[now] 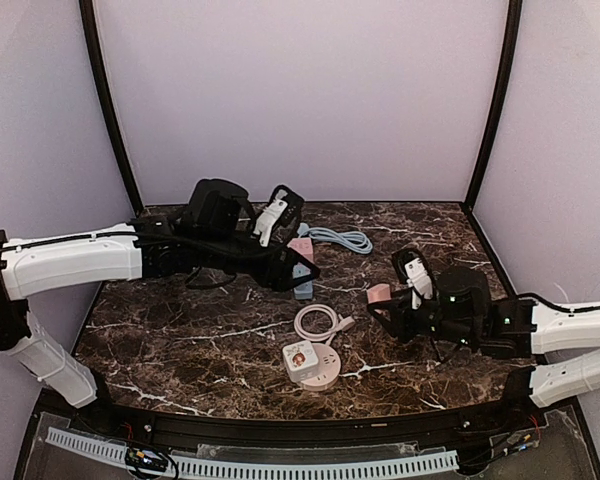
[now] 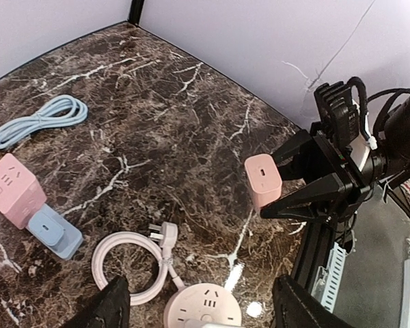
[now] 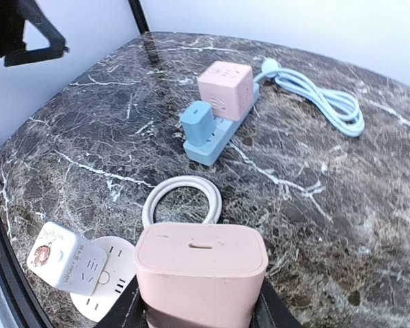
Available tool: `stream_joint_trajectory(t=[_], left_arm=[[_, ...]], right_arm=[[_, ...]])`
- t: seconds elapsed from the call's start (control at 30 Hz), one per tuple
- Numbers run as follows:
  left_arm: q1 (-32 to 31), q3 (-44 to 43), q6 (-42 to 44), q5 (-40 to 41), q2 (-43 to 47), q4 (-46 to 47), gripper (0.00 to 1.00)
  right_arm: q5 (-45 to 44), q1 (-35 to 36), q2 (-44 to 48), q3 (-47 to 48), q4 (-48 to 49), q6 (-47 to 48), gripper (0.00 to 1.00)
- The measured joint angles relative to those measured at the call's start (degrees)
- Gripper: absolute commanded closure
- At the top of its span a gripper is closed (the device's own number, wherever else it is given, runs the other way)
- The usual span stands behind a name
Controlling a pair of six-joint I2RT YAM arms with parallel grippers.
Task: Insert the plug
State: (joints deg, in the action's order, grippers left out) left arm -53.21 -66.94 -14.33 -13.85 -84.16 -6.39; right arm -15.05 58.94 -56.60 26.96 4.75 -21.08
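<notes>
The right hand (image 1: 385,300) is shut tight on the pink plug (image 3: 201,263). It holds the plug up over the right side of the bench (image 1: 180,340), nearer the front edge. The plug looks small, light and hard, like a smooth plastic block. I think it could slip or twist, so it is best squeezed on two flat sides. Its pins are hidden. The left hand (image 1: 302,270) is open and holds nothing. It hangs in front of the blue power strip (image 3: 212,140), in the middle toward the front edge.
</notes>
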Motion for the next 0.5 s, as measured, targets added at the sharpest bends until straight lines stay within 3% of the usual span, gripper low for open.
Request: stream_joint_trajectory(t=[0.5], left_arm=[[-6.4,-13.2,-1.6,-5.2,-11.0,-12.2,0.37]], right_arm=[[0.0,6.6,-2.7,0.3,6.4,14.4,1.00]])
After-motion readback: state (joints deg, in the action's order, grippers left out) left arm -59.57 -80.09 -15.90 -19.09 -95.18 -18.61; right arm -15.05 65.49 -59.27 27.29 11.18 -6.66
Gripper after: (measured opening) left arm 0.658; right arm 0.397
